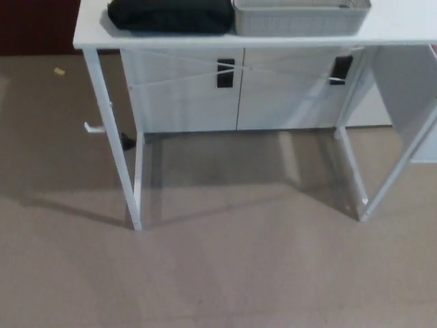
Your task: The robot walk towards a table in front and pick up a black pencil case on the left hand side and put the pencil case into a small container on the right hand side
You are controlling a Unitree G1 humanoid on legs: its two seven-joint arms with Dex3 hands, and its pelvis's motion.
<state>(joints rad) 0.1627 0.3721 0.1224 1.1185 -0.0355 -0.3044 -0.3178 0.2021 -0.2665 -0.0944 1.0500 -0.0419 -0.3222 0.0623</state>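
Neither hand shows, so I can't tell their state; pencil case (171, 15) lies at the left end of the table (396, 31), container (300, 20) toward its right, close-set, I judge, for a short carry.

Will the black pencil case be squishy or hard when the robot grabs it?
Probably squishy: the pencil case has rounded, sagging edges like soft fabric. It likely won't roll, since it lies flat and wide on the table. It looks matte, so probably not slippery.
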